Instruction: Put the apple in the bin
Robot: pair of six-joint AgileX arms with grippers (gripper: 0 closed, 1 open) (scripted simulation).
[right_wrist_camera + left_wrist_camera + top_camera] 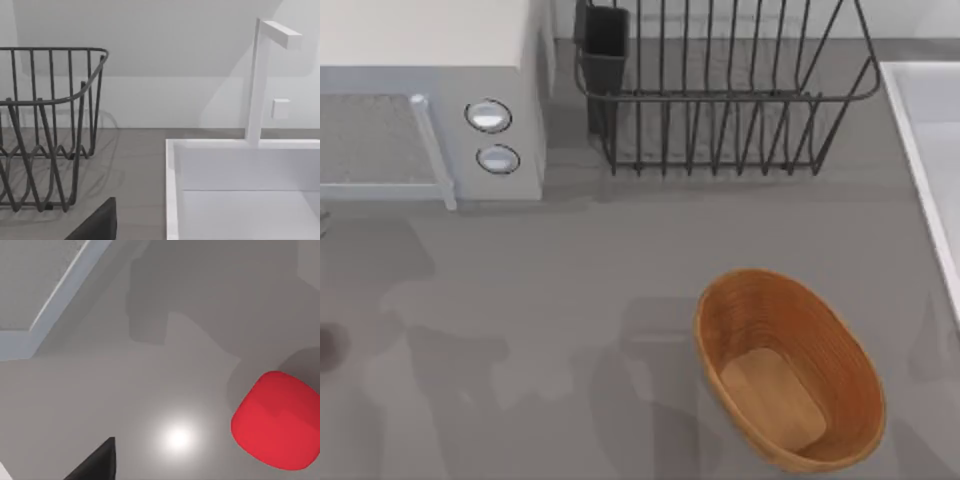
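Note:
The apple (277, 420), round and bright red, rests on the grey table in the left wrist view. A dark part of my left gripper (95, 462) shows at that picture's edge, apart from the apple and not touching it. The bin (740, 310), an oval brown ribbed basket with a lighter tan bottom, stands on the table toward the front right in the top view, with nothing in it. A dark part of my right gripper (97, 222) shows in the right wrist view, which looks toward the back right of the table.
A grey microwave (430, 110) stands at the back left, and its pale edge (60, 300) appears near the apple. A black wire dish rack (720, 90) (45, 125) stands at the back middle. A white sink (930, 150) (240, 190) with a faucet (260, 80) runs along the right.

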